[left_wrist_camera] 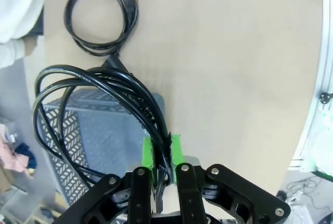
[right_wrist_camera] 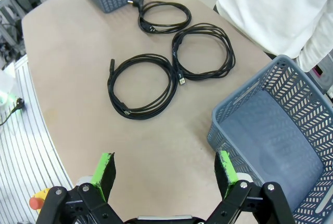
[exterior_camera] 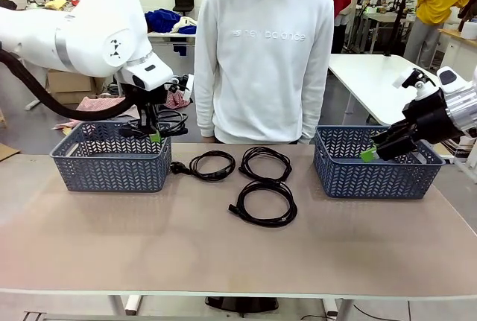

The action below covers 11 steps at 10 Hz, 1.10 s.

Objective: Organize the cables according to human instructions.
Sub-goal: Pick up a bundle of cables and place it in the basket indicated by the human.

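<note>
The left gripper [left_wrist_camera: 161, 154] is clamping its green pads tight on a coiled black cable [left_wrist_camera: 99, 109], which is dangling over the end of the left basket [exterior_camera: 112, 166] nearer the table's middle. The right gripper [right_wrist_camera: 164, 169] is hanging wide open and holding nothing, just above the edge of the right basket [exterior_camera: 373, 176]. Three more cords are lying flat on the table [exterior_camera: 223, 261] between the baskets: a left coil [exterior_camera: 212, 164] just beside the left basket, a far coil [exterior_camera: 265, 162] and a near coil [exterior_camera: 265, 203].

L basket [exterior_camera: 110, 159] & R basket [exterior_camera: 376, 164] on table [exterior_camera: 223, 261]; btwn them left coil [exterior_camera: 223, 173], rear coil [exterior_camera: 288, 164], front coil [exterior_camera: 264, 220]. 4th coil [left_wrist_camera: 146, 112] above L basket, in left gripper [left_wrist_camera: 162, 154].
</note>
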Each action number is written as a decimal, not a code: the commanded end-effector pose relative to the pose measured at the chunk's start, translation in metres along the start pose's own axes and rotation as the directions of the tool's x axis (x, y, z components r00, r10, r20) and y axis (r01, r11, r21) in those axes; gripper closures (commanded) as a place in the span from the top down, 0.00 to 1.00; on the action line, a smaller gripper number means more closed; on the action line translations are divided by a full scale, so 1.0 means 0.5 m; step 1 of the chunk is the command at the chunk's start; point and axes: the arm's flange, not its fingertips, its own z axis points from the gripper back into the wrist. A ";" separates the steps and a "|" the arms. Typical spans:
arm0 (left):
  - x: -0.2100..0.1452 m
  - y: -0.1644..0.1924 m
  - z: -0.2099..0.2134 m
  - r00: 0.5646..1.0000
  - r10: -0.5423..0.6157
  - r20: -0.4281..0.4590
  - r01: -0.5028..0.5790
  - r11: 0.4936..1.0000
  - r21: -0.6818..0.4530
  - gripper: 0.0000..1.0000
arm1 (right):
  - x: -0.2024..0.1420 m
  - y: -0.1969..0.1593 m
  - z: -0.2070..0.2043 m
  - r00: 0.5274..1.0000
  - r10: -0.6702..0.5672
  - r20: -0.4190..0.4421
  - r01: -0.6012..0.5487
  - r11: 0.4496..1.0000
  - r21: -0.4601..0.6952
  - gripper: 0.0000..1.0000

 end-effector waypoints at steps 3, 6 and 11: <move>0.003 -0.002 0.005 1.000 -0.014 -0.013 0.014 1.000 0.013 0.00 | 0.000 -0.009 -0.003 0.999 0.020 0.027 -0.021 1.000 0.016 1.00; -0.057 0.036 -0.020 1.000 0.022 -0.002 -0.022 1.000 -0.003 0.15 | 0.000 -0.009 -0.003 0.999 0.020 0.027 -0.021 1.000 0.016 1.00; -0.188 0.094 -0.065 1.000 0.007 0.000 -0.008 0.999 0.044 0.15 | 0.000 -0.009 -0.003 0.999 0.020 0.027 -0.021 1.000 0.016 1.00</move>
